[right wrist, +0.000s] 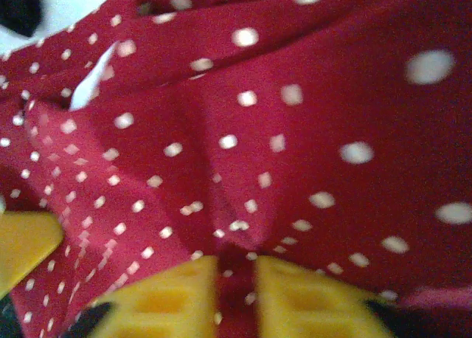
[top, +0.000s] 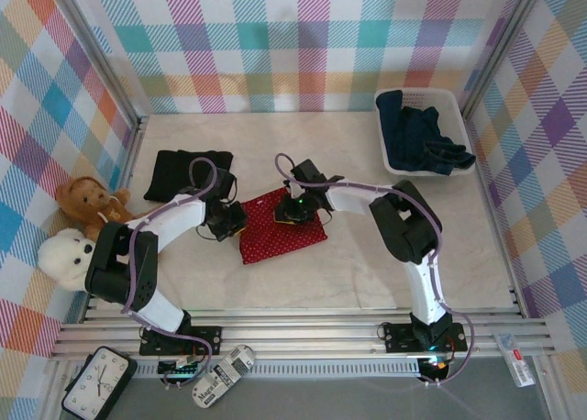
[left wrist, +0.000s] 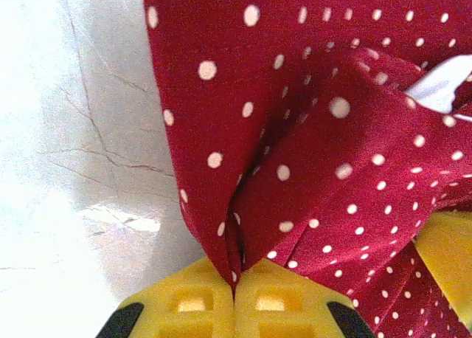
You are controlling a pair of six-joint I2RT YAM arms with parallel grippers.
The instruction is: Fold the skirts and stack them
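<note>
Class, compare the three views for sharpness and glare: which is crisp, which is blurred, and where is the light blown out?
Top external: evenly lit and crisp, red dotted skirt clearly defined. Left wrist: cloth folds sharp, but the table bleaches to white glare along the left. Right wrist: soft throughout, the white dots smeared, most at the right.

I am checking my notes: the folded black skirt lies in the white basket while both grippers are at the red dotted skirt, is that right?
Not quite: the top external view shows the black skirt on the table, back left, not in the white basket. The left gripper and right gripper are indeed at the red dotted skirt.
</note>
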